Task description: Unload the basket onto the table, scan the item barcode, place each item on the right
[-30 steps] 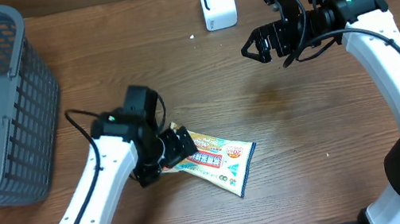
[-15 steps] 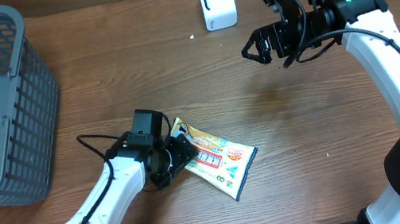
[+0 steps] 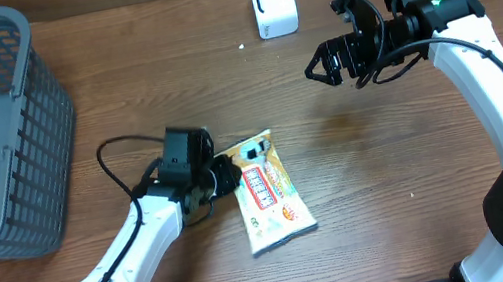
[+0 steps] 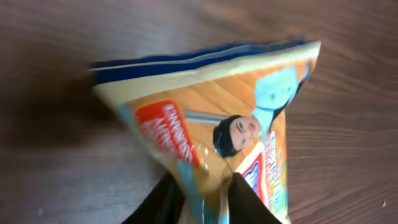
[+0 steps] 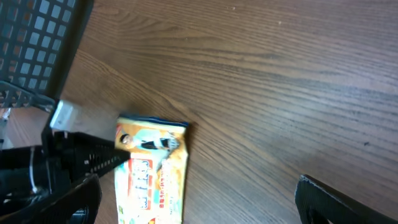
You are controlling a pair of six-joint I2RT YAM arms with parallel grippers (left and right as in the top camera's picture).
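The left gripper (image 3: 222, 178) pinches one edge of the snack packet (image 3: 269, 197), which lies on the bench (image 3: 388, 170) just ahead of it, long axis crosswise to the fingers. The right gripper (image 3: 328, 61) hangs spread, well apart, nearer the scanner (image 3: 273, 1). The left wrist view shows the pinch; only the overhead shows the scanner.

Open table (image 3: 367, 168) separates snack packet (image 3: 271, 199) from scanner (image 3: 273, 1).
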